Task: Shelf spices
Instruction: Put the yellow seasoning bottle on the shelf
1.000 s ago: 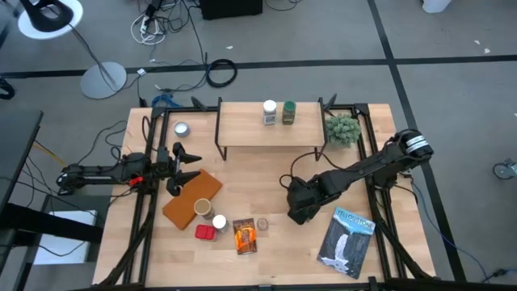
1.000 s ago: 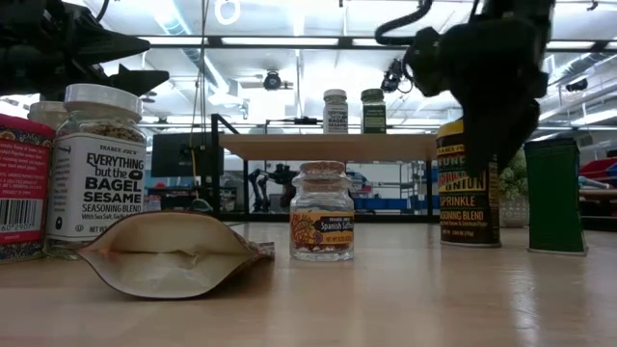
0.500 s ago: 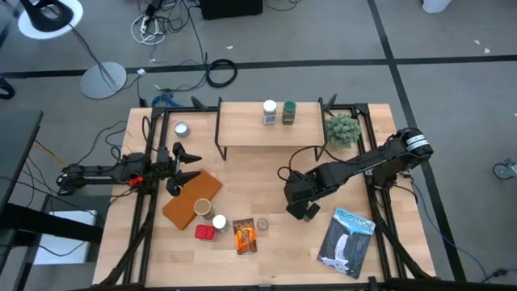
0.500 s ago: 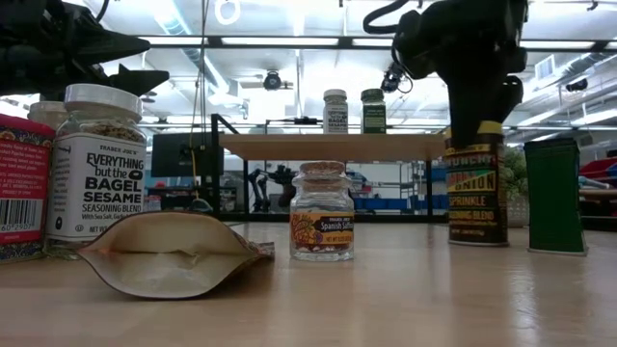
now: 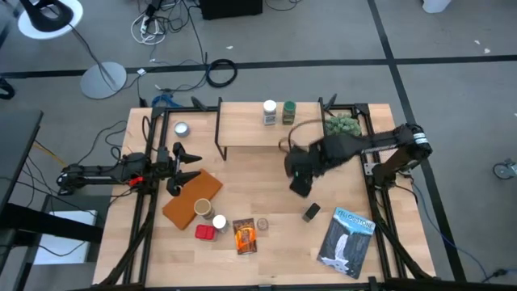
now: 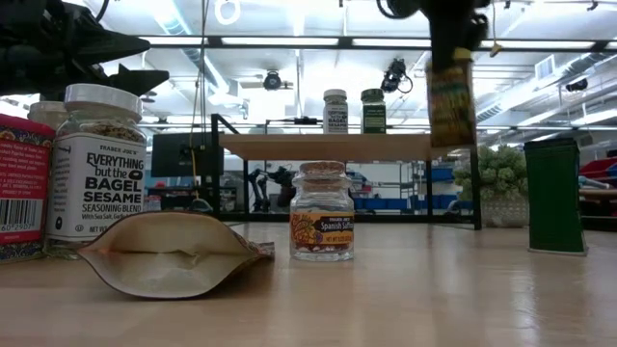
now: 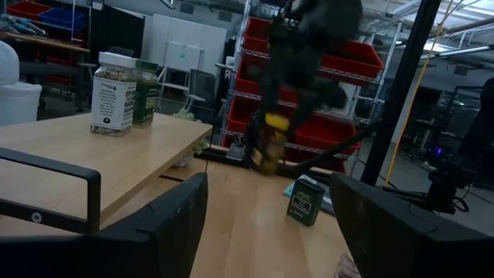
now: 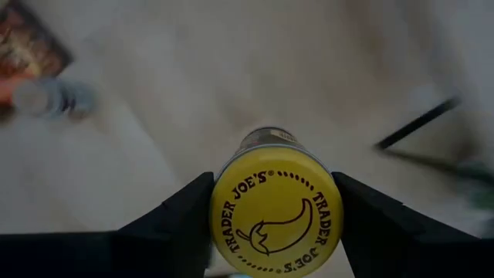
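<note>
Wooden worktop (image 5: 266,174) carries the remaining spices near its front edge; above its middle the right claw (image 5: 299,171) clenches the yellow-lidded jar (image 8: 275,214), lifted off since a second ago; a slipping grip could drop it short of the shelf (image 5: 250,129); left claw (image 5: 187,168) waits released.

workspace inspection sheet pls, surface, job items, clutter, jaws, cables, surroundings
surface: wooden table, mostly bare at centre
job's things: two jars on the shelf; yellow-lidded jar held in the air; dark box, saffron jar, packet, red tin on the table
clutter: book, plant, silver tin
grippers: right gripper jaws clamp the jar; left gripper jaws open, idle
cables: loose cables on the floor
surroundings: red shelving
</note>
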Available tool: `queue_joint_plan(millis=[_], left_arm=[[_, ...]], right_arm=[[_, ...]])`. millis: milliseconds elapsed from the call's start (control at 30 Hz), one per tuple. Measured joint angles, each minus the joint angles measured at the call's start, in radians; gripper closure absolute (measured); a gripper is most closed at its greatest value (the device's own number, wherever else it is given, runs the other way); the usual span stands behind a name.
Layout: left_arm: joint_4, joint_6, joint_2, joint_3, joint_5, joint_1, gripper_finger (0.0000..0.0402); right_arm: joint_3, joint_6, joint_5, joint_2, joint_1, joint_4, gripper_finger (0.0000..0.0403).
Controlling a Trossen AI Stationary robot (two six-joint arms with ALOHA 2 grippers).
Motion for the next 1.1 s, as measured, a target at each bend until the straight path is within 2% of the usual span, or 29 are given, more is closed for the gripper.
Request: queue_joint_plan(millis=[167, 333, 600, 800, 1100], left_arm=[[0.0, 0.0, 0.0, 0.0, 0.0, 0.0, 0.0124], [0.0, 0.0, 0.0, 0.0, 0.0, 0.0, 0.0124], [0.0, 0.0, 0.0, 0.0, 0.0, 0.0, 0.0124], [0.0, 0.0, 0.0, 0.0, 0.0, 0.0, 0.0124], [0.0, 0.0, 0.0, 0.0, 0.0, 0.0, 0.0124]], right_arm=[[0.156, -0.142, 0.062, 0.0, -0.136, -0.095, 0.0178], [0.246, -0.319, 0.076, 0.0, -0.299, -0.109, 0.017], [0.258, -0.567, -0.018, 0.01, -0.553, -0.084, 0.0172], [0.253, -0.773, -0.131, 0.015, -0.66, -0.019, 0.0171], [0.247, -0.986, -0.186, 0.057, -0.734, -0.035, 0.0171]])
